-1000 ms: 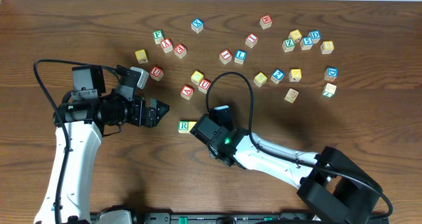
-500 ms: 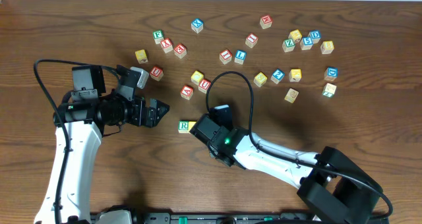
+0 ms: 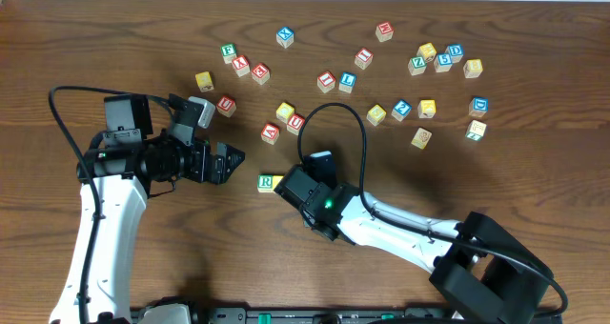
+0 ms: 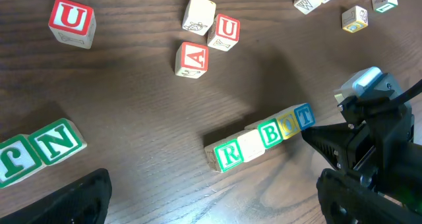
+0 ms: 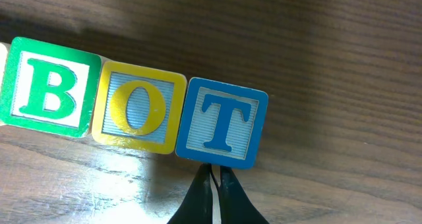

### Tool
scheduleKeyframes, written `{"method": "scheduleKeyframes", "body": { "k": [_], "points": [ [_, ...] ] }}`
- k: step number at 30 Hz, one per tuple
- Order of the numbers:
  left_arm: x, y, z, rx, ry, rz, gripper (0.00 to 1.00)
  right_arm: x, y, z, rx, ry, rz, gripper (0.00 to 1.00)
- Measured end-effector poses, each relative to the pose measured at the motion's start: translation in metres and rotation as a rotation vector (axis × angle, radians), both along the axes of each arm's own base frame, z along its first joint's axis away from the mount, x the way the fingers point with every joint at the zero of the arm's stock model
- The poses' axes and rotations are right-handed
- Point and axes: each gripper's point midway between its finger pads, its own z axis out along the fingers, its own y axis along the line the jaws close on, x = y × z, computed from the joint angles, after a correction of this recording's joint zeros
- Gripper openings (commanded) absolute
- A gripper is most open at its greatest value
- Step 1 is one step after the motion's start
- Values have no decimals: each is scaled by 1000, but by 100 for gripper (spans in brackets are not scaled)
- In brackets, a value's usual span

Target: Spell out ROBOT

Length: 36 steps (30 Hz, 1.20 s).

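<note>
A row of letter cubes lies on the wooden table. In the left wrist view it reads green R (image 4: 227, 155), a glare-washed cube (image 4: 251, 145), green B (image 4: 270, 133), yellow O (image 4: 288, 125) and blue T (image 4: 304, 116). The right wrist view shows B (image 5: 46, 87), O (image 5: 137, 108) and T (image 5: 221, 122) side by side and touching. My right gripper (image 5: 214, 174) is shut, its tips against the T's near edge, holding nothing. From overhead only the R (image 3: 266, 182) and part of a yellow cube show beside the right wrist (image 3: 310, 186). My left gripper (image 3: 232, 162) stands open and empty, left of the row.
Near the left arm lie a green N cube (image 4: 62, 140), a red U (image 4: 70, 20), a red A (image 4: 192, 58) and another red U (image 4: 225, 29). Several more cubes are scattered across the far half of the table (image 3: 419, 76). A black cable (image 3: 343, 114) loops above the right wrist.
</note>
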Motion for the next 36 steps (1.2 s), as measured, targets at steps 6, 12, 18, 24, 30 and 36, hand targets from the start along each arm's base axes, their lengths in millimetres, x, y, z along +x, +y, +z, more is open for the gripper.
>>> {"method": "scheduleKeyframes", "body": {
  "k": [6, 12, 18, 24, 30, 36],
  "points": [
    [0, 0, 0, 0, 0, 0, 98, 0, 0, 0, -1, -2, -1, 1],
    [0, 0, 0, 0, 0, 0, 98, 0, 0, 0, -2, -1, 0, 1],
    [0, 0, 0, 0, 0, 0, 98, -5, -2, -2, -7, 24, 4, 1],
    [0, 0, 0, 0, 0, 0, 98, -12, -2, -5, -3, 63, 14, 1],
    [0, 0, 0, 0, 0, 0, 98, -13, -1, 15, 32, 49, 16, 1],
    [0, 0, 0, 0, 0, 0, 98, -3, -2, 71, 136, -74, 0, 1]
  ]
}}
